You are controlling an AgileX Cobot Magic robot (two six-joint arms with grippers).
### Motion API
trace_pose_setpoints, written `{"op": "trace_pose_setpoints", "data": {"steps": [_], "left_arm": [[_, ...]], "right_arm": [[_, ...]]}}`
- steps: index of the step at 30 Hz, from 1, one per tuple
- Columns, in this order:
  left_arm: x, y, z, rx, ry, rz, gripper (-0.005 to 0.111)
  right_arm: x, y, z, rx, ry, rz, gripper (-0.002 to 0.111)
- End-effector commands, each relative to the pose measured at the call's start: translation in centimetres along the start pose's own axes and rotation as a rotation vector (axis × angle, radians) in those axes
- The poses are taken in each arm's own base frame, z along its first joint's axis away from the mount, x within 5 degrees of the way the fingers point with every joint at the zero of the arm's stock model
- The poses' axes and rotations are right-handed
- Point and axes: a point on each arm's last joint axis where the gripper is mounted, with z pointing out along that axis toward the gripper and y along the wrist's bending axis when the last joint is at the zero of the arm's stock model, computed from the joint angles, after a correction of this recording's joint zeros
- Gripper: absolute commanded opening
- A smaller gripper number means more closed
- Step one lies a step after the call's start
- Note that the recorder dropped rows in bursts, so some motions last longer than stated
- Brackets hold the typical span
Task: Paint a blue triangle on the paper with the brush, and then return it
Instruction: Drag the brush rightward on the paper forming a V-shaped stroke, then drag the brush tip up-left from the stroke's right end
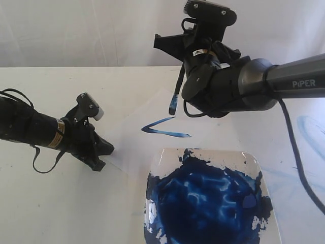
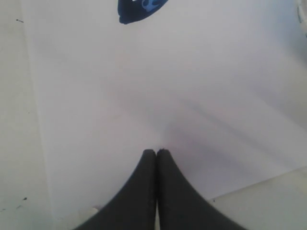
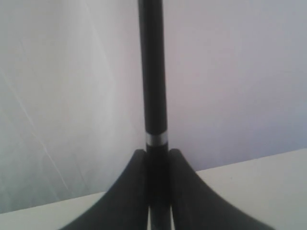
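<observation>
Exterior view: a cream table point(image 1: 56, 203) carries a thin white paper point(image 1: 147, 109) and, nearer the camera, a white dish point(image 1: 162, 158) flooded with dark blue paint. On the paper lies the blue triangle point(image 1: 163, 128), so far only two strokes meeting in a point at the left, one rising toward the brush tip and one running along the bottom; the third side is not drawn. The brush point(image 1: 176, 90) hangs nearly upright from the right gripper point(image 1: 189, 76), its blue-stained tip just at or above the upper end of the short stroke; whether it touches the paper cannot be told. The left gripper point(image 1: 97, 158) rests low on the table at the left edge of the paper, apparently pinning the sheet. Left wrist view: the left gripper point(image 2: 156, 152) shows its two dark jaws pressed together with nothing between them, lying on the paper point(image 2: 144, 86); a corner of the blue paint shows at the far edge. Right wrist view: the right gripper point(image 3: 157, 152) is clamped narrowly round the black handle of the brush point(image 3: 153, 72), just below a thin silver band. Status, as a judgement: roughly two sides painted; closing the figure and returning the brush remain.
</observation>
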Motion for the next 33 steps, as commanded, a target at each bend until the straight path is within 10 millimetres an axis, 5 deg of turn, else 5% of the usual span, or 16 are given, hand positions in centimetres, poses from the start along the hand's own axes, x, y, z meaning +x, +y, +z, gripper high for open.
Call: {"op": "trace_pose_setpoints", "data": {"steps": [1,13,33], "left_arm": [[0.1,-0.1,0.1,0.006,0.010,0.013,0.000],[0.1,-0.1,0.1,0.009,0.009,0.013,0.000],[0.1,-0.2,0.1,0.011,0.008,0.013,0.000]], "right_arm": [[-0.1,0.0,0.1,0.004,-0.026,-0.003,0.000],[-1.5,-0.3,-0.3,0.047,-0.058,-0.032,0.000],[0.4,-0.3,0.2,0.034,-0.001,0.058,0.000]]}}
